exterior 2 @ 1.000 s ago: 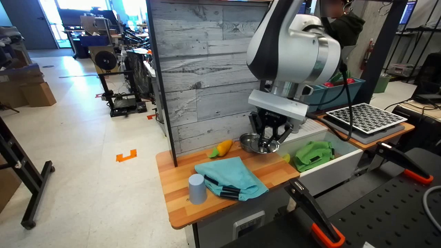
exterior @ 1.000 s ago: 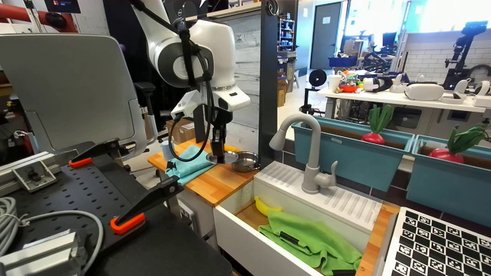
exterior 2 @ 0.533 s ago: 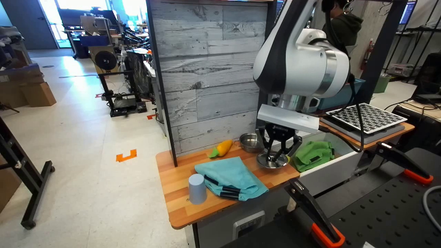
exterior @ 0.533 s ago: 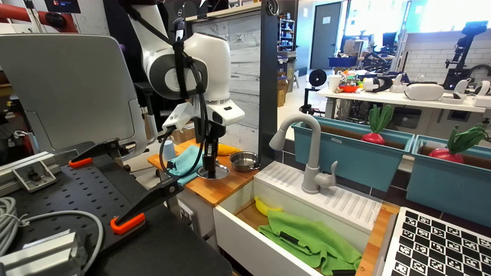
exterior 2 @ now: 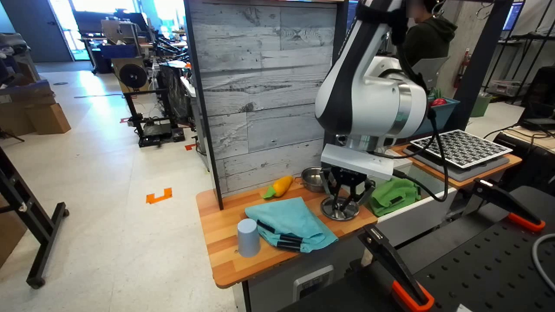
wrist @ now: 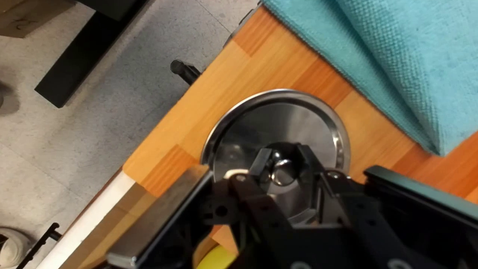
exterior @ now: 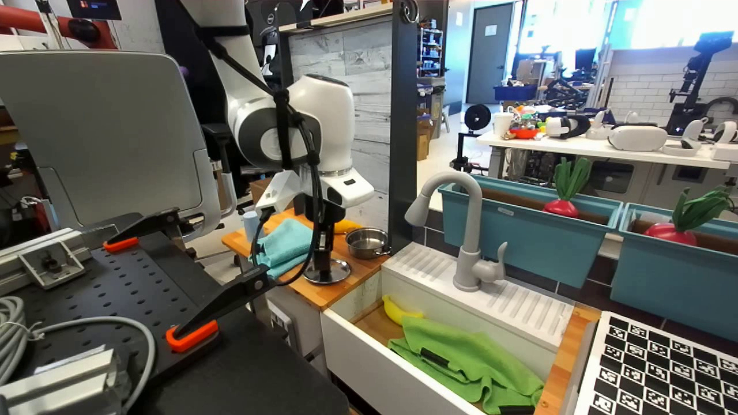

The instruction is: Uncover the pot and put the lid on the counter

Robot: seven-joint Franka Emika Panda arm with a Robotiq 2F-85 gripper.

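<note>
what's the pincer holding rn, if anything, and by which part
The metal lid, by the round knob on its top, which the pincer grips from both sides.

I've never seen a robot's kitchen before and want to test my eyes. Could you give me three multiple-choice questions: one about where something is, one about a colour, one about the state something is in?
1. Where is the green cloth?
A) In the white sink
B) Draped over the faucet
C) On the black perforated table

2. What colour is the folded cloth on the wooden counter?
A) Red
B) White
C) Turquoise

3. How does the steel pot stand?
A) Covered
B) Uncovered
C) Tipped on its side

Answers:
1: A, since both exterior views show it lying inside the basin.
2: C, since its turquoise fabric shows in all three views.
3: B, since both exterior views show its open top, with the lid apart from it.
</note>
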